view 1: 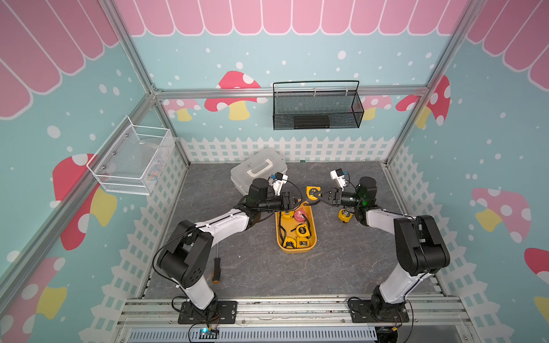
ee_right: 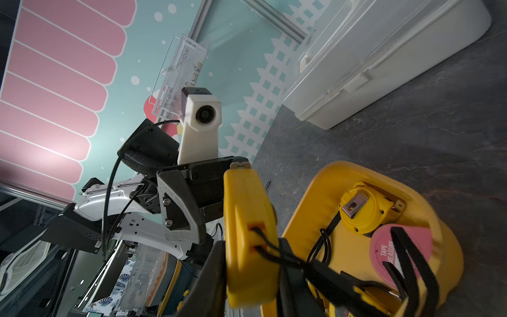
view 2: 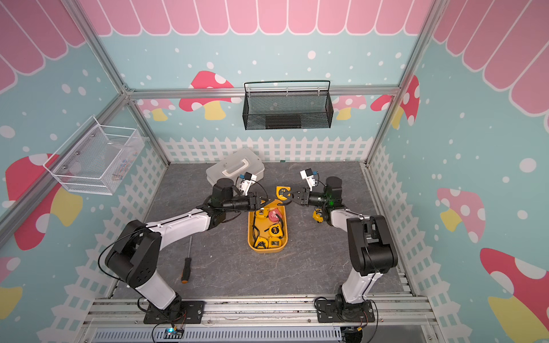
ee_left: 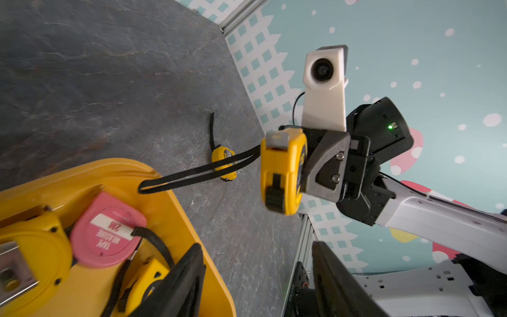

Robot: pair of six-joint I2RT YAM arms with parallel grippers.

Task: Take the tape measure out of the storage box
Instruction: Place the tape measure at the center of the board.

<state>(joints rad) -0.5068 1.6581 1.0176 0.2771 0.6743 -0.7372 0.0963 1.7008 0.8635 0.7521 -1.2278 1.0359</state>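
Note:
The storage box [view 1: 312, 237] is a yellow-orange bin at the table's middle in both top views, holding a pink tape measure [view 1: 300, 214] and several yellow ones. My right gripper [view 1: 318, 196] is shut on a yellow tape measure [view 1: 312, 192], held in the air just past the box's far end. Its black strap [ee_left: 192, 175] hangs back toward the box rim [ee_left: 189, 219]. In the right wrist view the tape measure [ee_right: 247, 233] sits between the two black fingers. My left gripper [view 1: 297, 202] stands open and empty over the box's far end, facing the right one.
Another small yellow tape measure [view 1: 344, 215] lies on the table right of the box. A white lidded case [view 1: 258, 172] stands at the back left. A screwdriver [view 1: 216, 267] lies near the left arm. A black mesh basket [view 1: 316, 110] and a white wire basket [view 1: 130, 160] hang on the walls.

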